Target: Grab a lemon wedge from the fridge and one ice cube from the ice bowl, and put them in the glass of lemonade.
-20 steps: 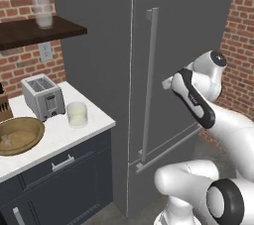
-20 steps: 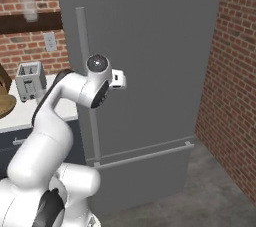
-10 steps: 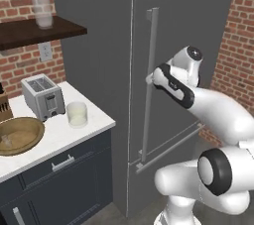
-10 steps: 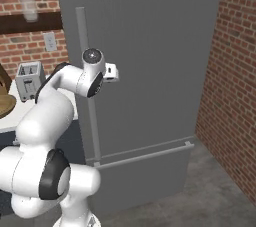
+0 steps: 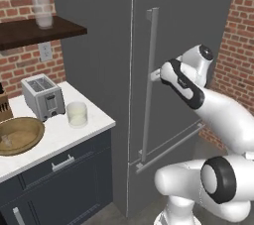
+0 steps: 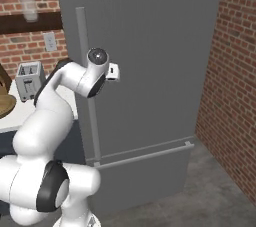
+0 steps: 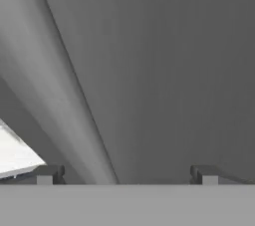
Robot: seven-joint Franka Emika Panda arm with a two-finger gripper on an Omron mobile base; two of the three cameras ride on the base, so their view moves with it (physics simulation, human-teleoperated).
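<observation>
1. The tall dark grey fridge [image 5: 188, 26] stands closed between brick walls; its long light grey bar handle [image 5: 150, 80] runs upright down the door.
2. The white arm's pincer [image 7: 127, 174] is released, jaws spread wide, right up at that handle, which passes slantwise between the dark fingertips [image 7: 49, 174] in the hand view.
3. To the left, the white counter [image 5: 96, 117] carries a wide tan wooden ice bowl [image 5: 19, 135], a short clear tumbler of pale lemonade [image 5: 77, 114] and a silver toaster [image 5: 43, 96].
4. Frosted glasses [image 5: 41, 8] sit on the dark wall shelf [image 5: 39, 31].
</observation>
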